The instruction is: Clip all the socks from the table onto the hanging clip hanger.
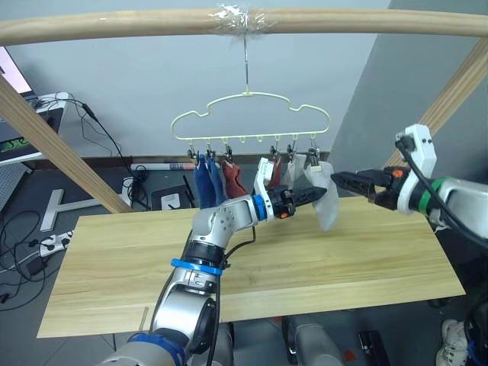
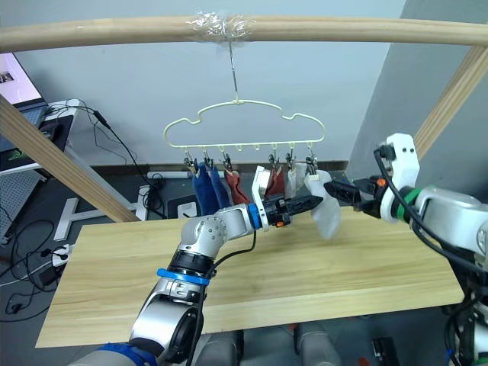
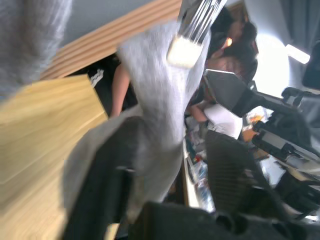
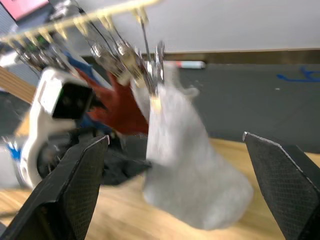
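Note:
The cream clip hanger (image 1: 252,120) hangs by its hook from a wooden bar. Clipped along it are blue socks (image 1: 203,181), rust red socks (image 1: 232,181) and two light grey socks, the outermost grey sock (image 1: 326,200) dangling over the table (image 1: 320,267). My left gripper (image 1: 311,197) reaches up to that grey sock; in the left wrist view its fingers (image 3: 230,170) stand open, with the sock's fabric (image 3: 155,115) resting against one of them. My right gripper (image 1: 340,181) is open just right of the same sock, which hangs ahead of its wide-spread fingers (image 4: 75,185).
The thick wooden bar (image 1: 343,21) crosses overhead, held by slanted wooden posts (image 1: 61,149) on both sides. A white desk (image 1: 30,114) with cables stands at the far left. Cables and a power strip (image 1: 53,242) lie on the floor.

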Available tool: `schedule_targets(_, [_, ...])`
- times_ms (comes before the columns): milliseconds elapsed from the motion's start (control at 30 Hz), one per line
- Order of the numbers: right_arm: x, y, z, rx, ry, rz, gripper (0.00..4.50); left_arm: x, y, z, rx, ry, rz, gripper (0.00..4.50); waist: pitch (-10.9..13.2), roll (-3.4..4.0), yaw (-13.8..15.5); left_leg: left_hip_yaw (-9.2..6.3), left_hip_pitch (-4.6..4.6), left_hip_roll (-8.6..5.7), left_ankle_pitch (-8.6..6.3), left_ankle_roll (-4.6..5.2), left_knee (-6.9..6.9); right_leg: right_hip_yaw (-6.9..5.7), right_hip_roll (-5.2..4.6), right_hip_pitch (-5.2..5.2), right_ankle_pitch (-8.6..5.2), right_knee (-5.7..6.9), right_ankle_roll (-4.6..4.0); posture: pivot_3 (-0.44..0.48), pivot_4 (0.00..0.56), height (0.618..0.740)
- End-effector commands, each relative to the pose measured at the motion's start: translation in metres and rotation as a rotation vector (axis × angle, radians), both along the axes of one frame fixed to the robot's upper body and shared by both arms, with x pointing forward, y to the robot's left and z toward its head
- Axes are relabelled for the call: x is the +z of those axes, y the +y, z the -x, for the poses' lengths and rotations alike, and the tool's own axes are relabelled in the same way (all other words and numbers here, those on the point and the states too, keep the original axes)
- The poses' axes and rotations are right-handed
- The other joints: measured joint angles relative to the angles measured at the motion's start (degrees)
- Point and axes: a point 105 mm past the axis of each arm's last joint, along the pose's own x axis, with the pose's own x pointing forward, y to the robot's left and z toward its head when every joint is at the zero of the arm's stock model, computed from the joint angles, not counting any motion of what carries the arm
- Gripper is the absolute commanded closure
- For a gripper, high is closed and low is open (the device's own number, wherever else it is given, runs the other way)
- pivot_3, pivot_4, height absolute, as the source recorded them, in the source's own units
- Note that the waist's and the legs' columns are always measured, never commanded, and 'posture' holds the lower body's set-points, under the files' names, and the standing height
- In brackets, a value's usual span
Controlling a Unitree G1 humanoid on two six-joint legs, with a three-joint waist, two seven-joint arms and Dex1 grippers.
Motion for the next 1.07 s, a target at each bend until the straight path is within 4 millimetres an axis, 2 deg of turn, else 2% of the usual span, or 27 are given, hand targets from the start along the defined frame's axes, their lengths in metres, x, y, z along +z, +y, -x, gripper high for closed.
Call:
schedule_targets(33, [-0.001,-0.003,0.012,0.034,-0.064,0.047,0.00,-0.010,0.030,-0.008,0.019,-0.097,-0.107,0.73,0.0,0.00,-0.2,0.01,0.01,0.01,0.00,0.00,0.00,0.02,0.01,0.00,0.00,0.02,0.00,0.034,0.206,0.740])
schedule_targets(100, [-0.010,-0.008,0.018,0.043,-0.062,0.096,0.00,-0.014,0.062,-0.012,0.048,-0.171,-0.205,0.12,0.0,0.00,-0.2,0.03,0.05,0.02,0.00,0.00,0.00,0.04,0.02,-0.01,0.00,0.05,0.00,0.049,0.205,0.740])
schedule_targets(133, [-0.013,-0.009,0.020,0.050,-0.066,0.118,0.00,-0.014,0.072,-0.014,0.057,-0.196,-0.234,0.03,0.0,0.00,-0.2,0.03,0.06,0.04,0.00,0.00,0.00,0.04,0.03,-0.01,0.00,0.07,0.00,0.058,0.206,0.740])
schedule_targets(267, [-0.025,-0.013,0.033,0.115,-0.100,0.214,0.00,-0.001,0.146,-0.018,0.159,-0.460,-0.456,0.03,0.0,0.00,0.0,0.03,0.07,0.06,0.00,0.00,0.00,0.04,0.02,-0.01,0.00,0.04,-0.01,0.094,0.202,0.740])
schedule_targets(300, [-0.027,-0.014,0.036,0.132,-0.107,0.225,0.00,0.001,0.158,-0.020,0.191,-0.482,-0.489,0.03,0.0,-0.01,0.1,0.03,0.06,0.06,0.00,0.00,0.00,0.04,0.01,-0.01,0.00,0.04,-0.01,0.107,0.201,0.740])
schedule_targets(433, [-0.044,-0.020,0.048,0.231,-0.142,0.332,0.00,0.000,0.240,-0.008,0.284,-0.528,-0.750,0.03,0.0,-0.03,0.8,0.03,0.05,0.06,0.00,0.00,-0.01,0.02,-0.02,0.00,-0.01,-0.01,-0.01,0.151,0.186,0.740])
schedule_targets(500, [-0.047,-0.025,0.050,0.244,-0.157,0.346,0.00,0.005,0.271,-0.001,0.322,-0.537,-0.834,0.03,0.0,-0.04,0.9,0.04,0.07,0.08,-0.01,0.00,-0.02,0.02,-0.03,-0.01,-0.02,-0.02,-0.02,0.196,0.171,0.740])
schedule_targets(567, [-0.049,-0.031,0.051,0.242,-0.164,0.348,0.00,0.016,0.296,0.008,0.363,-0.540,-0.890,0.03,0.0,-0.05,1.3,0.05,0.06,0.07,0.00,-0.01,-0.01,0.01,-0.05,0.00,-0.02,0.00,-0.03,0.225,0.162,0.740])
schedule_targets(633, [-0.049,-0.037,0.057,0.242,-0.164,0.350,0.00,0.039,0.325,0.020,0.431,-0.551,-0.929,0.03,0.0,-0.09,3.0,0.06,0.07,0.05,0.00,-0.01,0.00,0.00,-0.08,0.00,-0.02,0.02,-0.04,0.258,0.143,0.740])
schedule_targets(700, [-0.049,-0.039,0.061,0.256,-0.167,0.355,0.00,0.052,0.337,0.024,0.470,-0.561,-0.935,0.03,-0.3,-0.55,3.6,0.06,0.05,0.08,0.00,-0.02,-0.01,-0.07,-0.09,0.01,-0.02,0.06,-0.07,0.266,0.138,0.740])
schedule_targets(833, [-0.043,-0.039,0.066,0.271,-0.180,0.343,0.00,0.065,0.345,0.027,0.510,-0.570,-0.926,0.03,-0.5,-0.49,4.9,0.09,0.07,0.05,0.00,-0.02,-0.01,-0.10,-0.14,0.05,-0.02,0.03,-0.07,0.277,0.120,0.740])
schedule_targets(1067, [-0.039,-0.040,0.061,0.270,-0.195,0.332,0.00,0.064,0.335,0.023,0.491,-0.571,-0.893,0.03,-1.1,-0.91,6.1,0.12,0.14,0.05,0.01,-0.03,0.05,-0.09,-0.14,0.10,0.02,0.10,-0.08,0.278,0.093,0.740])
